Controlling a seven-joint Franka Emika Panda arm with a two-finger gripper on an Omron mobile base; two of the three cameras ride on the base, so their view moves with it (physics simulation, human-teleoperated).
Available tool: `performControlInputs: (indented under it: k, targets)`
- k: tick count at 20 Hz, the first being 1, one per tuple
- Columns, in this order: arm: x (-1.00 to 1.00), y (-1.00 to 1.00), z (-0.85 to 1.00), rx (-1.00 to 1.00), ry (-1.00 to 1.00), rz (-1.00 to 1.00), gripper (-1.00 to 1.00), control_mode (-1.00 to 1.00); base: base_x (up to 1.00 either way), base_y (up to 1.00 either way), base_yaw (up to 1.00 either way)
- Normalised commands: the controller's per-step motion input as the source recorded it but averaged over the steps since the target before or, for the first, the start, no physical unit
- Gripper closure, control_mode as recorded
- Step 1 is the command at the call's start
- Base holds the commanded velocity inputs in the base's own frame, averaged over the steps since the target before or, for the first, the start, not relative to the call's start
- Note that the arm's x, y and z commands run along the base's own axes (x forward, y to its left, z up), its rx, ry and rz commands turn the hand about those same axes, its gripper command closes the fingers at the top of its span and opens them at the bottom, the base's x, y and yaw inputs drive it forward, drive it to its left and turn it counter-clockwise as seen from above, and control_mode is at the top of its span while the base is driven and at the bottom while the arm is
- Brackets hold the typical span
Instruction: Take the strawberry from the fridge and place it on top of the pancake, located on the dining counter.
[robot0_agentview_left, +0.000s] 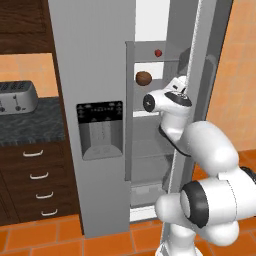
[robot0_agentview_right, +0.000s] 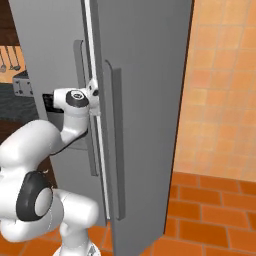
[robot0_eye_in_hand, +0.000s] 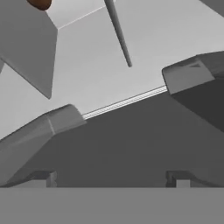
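Room: a kitchen with an orange tiled floor (robot0_agentview_left: 60, 232) and orange walls; a toaster (robot0_agentview_left: 16, 97) sits on a dark speckled counter (robot0_agentview_left: 30, 127) above wooden drawers (robot0_agentview_left: 40, 182).
Fridge: the light-grey fridge (robot0_agentview_left: 95, 55) stands with its right door (robot0_agentview_right: 145, 115) swung open, the left door carrying the black dispenser panel (robot0_agentview_left: 99, 130).
Strawberry: the strawberry (robot0_agentview_left: 158, 52) rests on an upper shelf inside.
Brown object: a brown oval object (robot0_agentview_left: 143, 77) lies on the shelf below it.
Gripper: the gripper (robot0_eye_in_hand: 118, 100) is at the edge of the open right door, fingers spread wide, holding nothing.
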Motion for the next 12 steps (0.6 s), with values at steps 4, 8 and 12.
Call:
performControlInputs:
  k: [4, 8, 12]
  targets:
    - [0.0, -0.72, 0.23, -0.01, 0.06, -0.23, -1.0, -1.0, 0.0, 0.0, 0.0]
    - [-0.01, -0.98, 0.01, 0.01, 0.04, -0.19, -1.0, -1.0, 0.0, 0.0, 0.0]
    - [-0.2, -1.0, 0.0, 0.04, 0.0, -0.28, -1.0, -1.0, 0.0, 0.0, 0.0]
